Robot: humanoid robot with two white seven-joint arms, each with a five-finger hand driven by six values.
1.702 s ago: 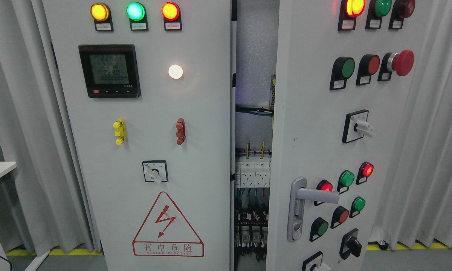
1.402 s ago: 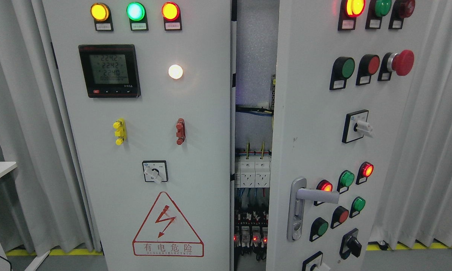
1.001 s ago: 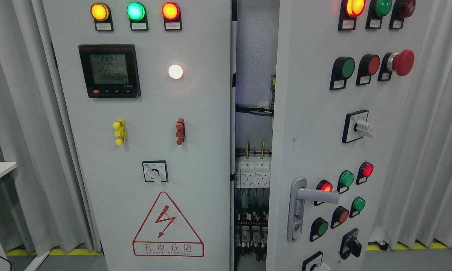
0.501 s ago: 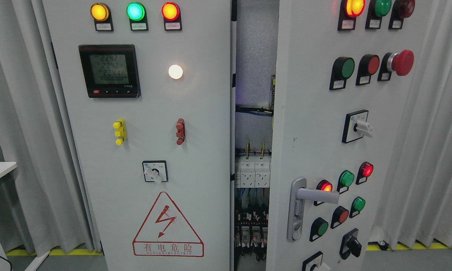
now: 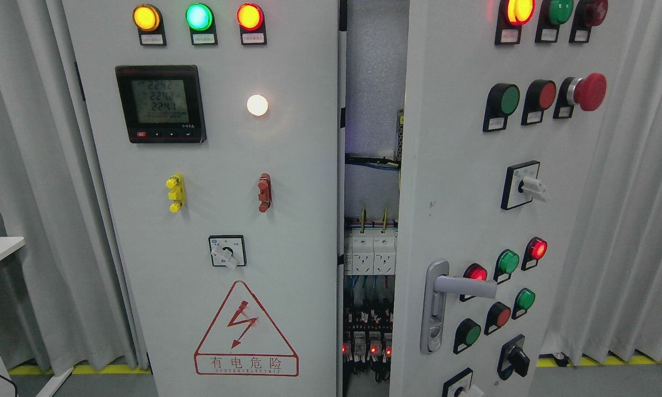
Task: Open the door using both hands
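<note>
Nothing in view has moved since the earlier frames; only relay lights blink.
Right door [image 5: 463,209] is seen ajar, gap [image 5: 372,193] beside left door [image 5: 215,220]; handle [image 5: 463,286] ungrasped; neither hand is seen, so wider opening remains.

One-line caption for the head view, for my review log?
Right cabinet door ajar beside the left door, lever handle untouched, breakers visible, no robot hands in frame.

The left door [image 5: 215,209] stood beside the right door [image 5: 474,198], a gap between them showing breakers [image 5: 370,252] inside; a handle [image 5: 447,298] sat on the right door's lower left.
</note>
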